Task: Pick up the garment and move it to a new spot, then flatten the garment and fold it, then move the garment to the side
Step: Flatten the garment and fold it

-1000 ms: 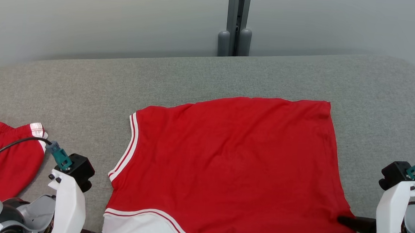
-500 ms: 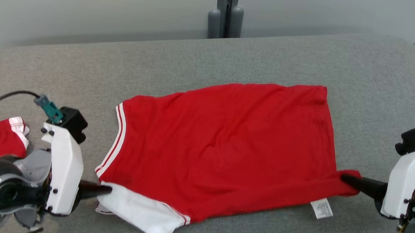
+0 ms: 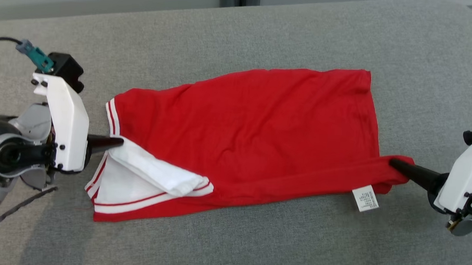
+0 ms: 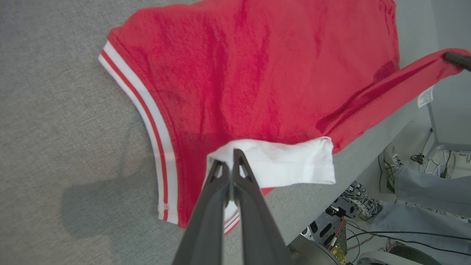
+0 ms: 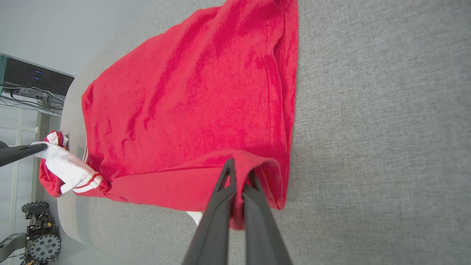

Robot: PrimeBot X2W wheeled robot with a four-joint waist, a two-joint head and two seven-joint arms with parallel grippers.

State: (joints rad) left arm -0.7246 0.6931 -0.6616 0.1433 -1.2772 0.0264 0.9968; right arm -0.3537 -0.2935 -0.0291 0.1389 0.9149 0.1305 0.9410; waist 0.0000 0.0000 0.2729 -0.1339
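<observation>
Both grippers are clamped on the red garment (image 3: 261, 121): left gripper (image 3: 116, 141) pinched together on the white sleeve (image 3: 156, 170), right gripper (image 3: 396, 163) closed on the hem corner by the label (image 3: 365, 197). — poster A

Yep, and a second ago that near edge was already held up off the grey cushion (image 3: 253, 248). Now it's carried toward the far edge, sleeve flipped onto the red. Camera tipped down too, so the shirt didn't slide. — poster B

So the first fold is underway? — poster A

Looks like it to me. Garment's mid-cushion, far half flat, near strip doubled over. Moving it aside comes later. — poster B
</observation>
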